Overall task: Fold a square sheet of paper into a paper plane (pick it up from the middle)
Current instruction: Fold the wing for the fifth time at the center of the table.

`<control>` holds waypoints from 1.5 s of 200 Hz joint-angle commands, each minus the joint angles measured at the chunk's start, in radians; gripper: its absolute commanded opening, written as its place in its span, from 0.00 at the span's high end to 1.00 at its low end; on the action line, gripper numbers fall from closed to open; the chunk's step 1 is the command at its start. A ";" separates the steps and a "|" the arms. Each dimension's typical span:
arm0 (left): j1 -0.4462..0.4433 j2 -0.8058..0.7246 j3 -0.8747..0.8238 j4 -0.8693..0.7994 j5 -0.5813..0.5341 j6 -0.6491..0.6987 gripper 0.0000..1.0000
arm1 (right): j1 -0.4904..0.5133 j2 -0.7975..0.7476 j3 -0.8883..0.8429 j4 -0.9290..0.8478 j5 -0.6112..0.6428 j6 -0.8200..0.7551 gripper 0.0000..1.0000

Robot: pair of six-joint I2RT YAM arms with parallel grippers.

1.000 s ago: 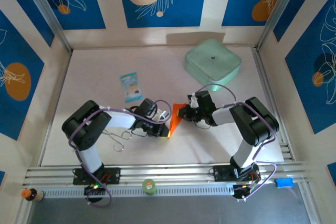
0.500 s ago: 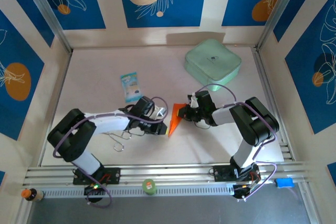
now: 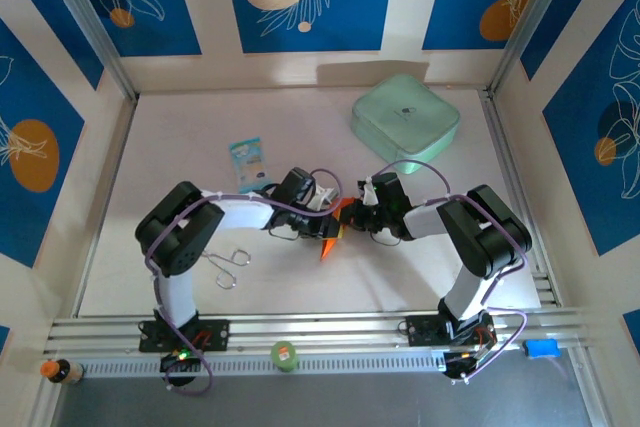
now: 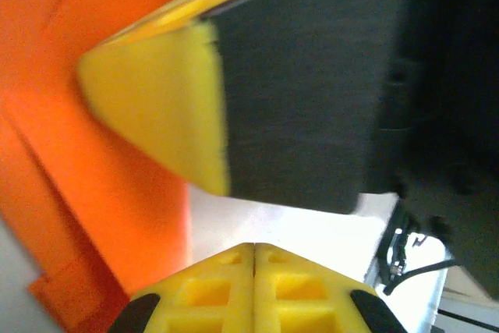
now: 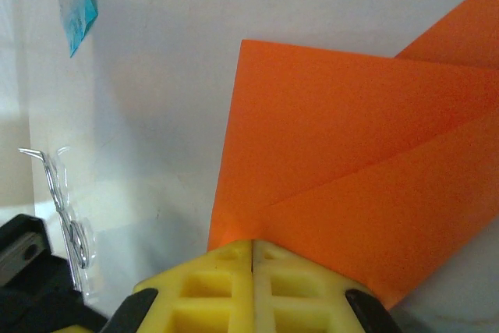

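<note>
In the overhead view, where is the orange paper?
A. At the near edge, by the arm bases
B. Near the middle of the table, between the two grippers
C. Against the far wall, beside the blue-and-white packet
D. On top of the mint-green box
B: the top view shows the orange paper lying near the table's middle, with the left gripper and the right gripper meeting at it from either side.
</note>
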 commanded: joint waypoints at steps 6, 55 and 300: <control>-0.007 0.010 0.016 -0.076 -0.087 0.044 0.95 | 0.024 0.049 -0.021 -0.104 0.089 -0.006 1.00; -0.015 0.035 -0.060 -0.112 -0.147 0.066 0.98 | 0.026 0.006 -0.013 -0.112 0.071 0.002 1.00; -0.015 0.048 -0.165 -0.099 -0.072 0.109 1.00 | -0.012 -0.003 -0.004 -0.096 0.071 -0.062 1.00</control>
